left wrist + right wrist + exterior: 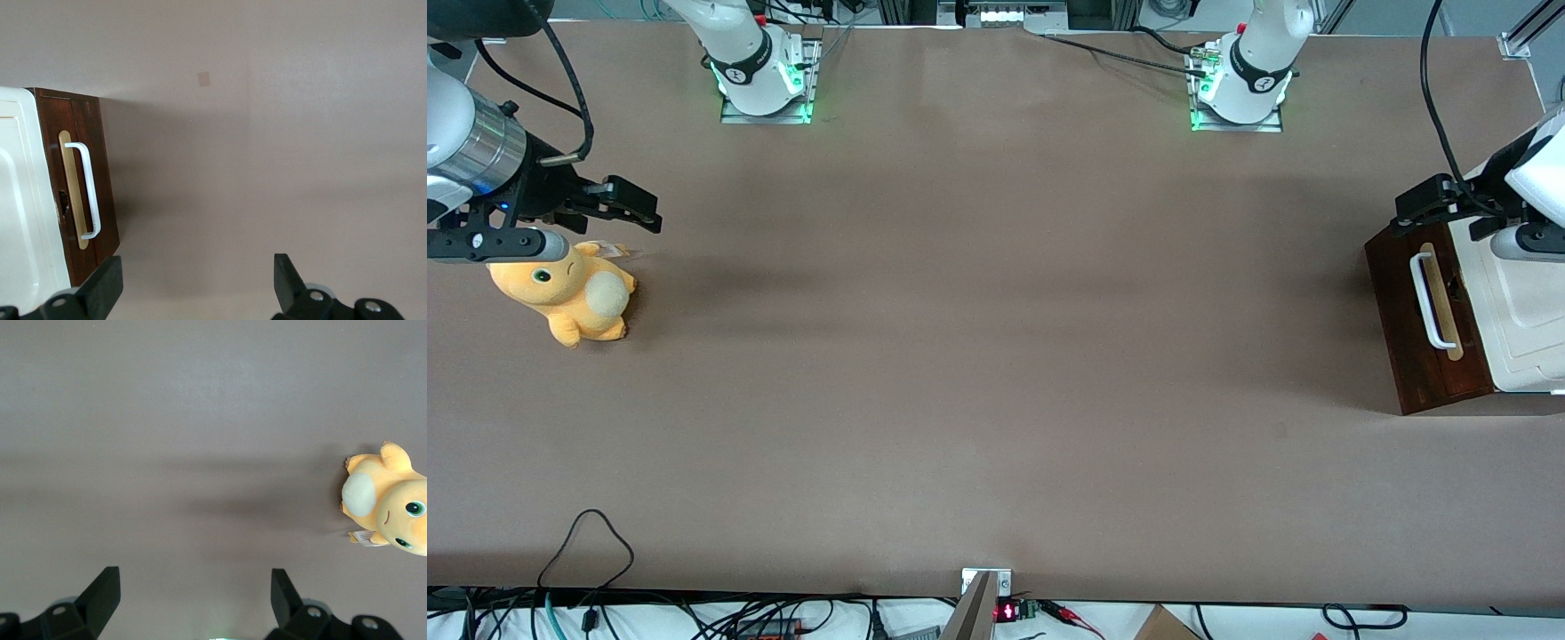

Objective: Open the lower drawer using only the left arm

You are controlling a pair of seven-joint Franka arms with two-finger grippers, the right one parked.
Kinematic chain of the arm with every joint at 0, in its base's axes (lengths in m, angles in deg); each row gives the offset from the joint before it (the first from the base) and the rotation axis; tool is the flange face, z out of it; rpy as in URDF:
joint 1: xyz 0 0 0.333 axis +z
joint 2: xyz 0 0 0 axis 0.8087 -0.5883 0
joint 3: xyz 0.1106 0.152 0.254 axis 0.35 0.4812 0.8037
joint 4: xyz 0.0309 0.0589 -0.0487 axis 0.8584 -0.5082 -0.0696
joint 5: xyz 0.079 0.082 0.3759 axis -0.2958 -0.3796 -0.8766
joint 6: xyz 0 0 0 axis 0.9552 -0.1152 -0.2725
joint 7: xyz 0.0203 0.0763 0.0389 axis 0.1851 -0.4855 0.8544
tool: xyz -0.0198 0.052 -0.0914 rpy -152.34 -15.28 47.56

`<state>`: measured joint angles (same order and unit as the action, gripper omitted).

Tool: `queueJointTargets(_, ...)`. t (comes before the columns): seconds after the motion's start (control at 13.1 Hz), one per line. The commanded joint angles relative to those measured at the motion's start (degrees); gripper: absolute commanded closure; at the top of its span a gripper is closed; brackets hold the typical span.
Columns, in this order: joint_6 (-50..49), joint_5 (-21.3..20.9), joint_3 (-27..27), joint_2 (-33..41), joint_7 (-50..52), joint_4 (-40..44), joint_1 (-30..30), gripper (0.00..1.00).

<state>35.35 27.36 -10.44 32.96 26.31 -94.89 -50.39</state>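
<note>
The brown worktop (996, 356) carries the cabinet at the working arm's end, its lower drawer (1427, 324) shut, white handle (1430, 300) facing the table's middle. The left arm's (1534, 191) hand (197, 283) hovers above the drawer front, fingers (103, 287) spread wide, holding nothing.

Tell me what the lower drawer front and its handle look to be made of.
The lower drawer front looks like dark stained wood with visible grain. Its handle is a smooth white bar, plastic or painted metal, on a tan strip. The open gripper hovers above the table, in front of the drawer.
</note>
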Motion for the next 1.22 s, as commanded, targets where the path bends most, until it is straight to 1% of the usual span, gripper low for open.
queueJointTargets(0.0,-1.3,1.3,0.2,0.0,-1.6,0.9,-0.1,0.0)
queueJointTargets(0.15,-2.1,0.3,0.1,-0.1,-1.4,0.9,-0.1,0.0)
queueJointTargets(0.46,-1.8,0.5,0.4,-0.2,-0.4,0.2,-0.1,0.0)
queueJointTargets(0.53,-1.7,-0.1,0.3,-0.3,-0.3,0.2,-0.1,0.0)
queueJointTargets(0.61,-1.7,-3.5,-0.3,-0.3,0.0,0.2,-0.1,0.0)
queueJointTargets(0.76,-2.2,-13.1,-4.6,-0.6,1.8,-0.3,-0.2,0.0)
queueJointTargets(0.99,-2.9,-21.5,-6.8,-1.4,5.5,-3.6,-0.2,0.0)
queueJointTargets(1.15,-3.0,-29.2,-9.1,-2.0,10.2,-7.8,-0.2,0.0)
